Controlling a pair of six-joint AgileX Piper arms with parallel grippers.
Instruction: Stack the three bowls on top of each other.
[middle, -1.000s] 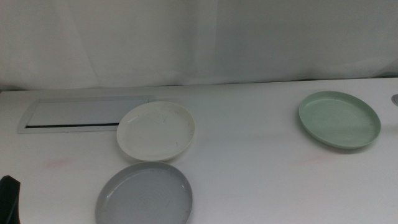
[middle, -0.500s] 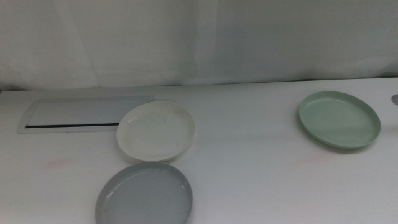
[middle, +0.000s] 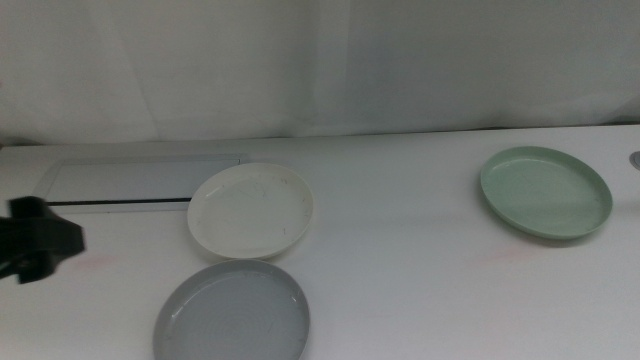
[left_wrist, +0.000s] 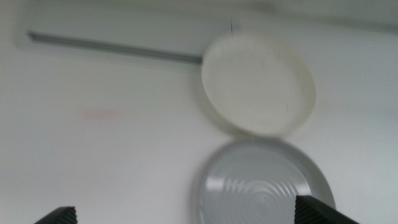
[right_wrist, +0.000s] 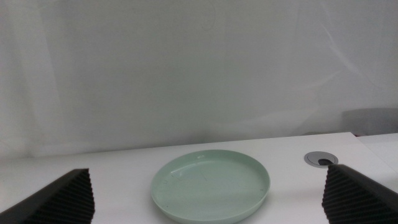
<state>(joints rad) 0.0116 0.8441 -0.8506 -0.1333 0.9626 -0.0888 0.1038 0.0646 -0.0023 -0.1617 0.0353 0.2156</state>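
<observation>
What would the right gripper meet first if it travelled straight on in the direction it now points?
Most likely the green bowl. In the right wrist view it lies on the table directly ahead of the right gripper, centred between its wide-open fingers. Depth is unclear, so how far off it lies cannot be told; nothing shows in between.

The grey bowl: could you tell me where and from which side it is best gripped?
Probably its low rim on the left edge. The grey bowl lies flat and shallow, so only the rim offers a pinch, and the left gripper, open, is on that side. The white bowl crowds its far edge.
</observation>
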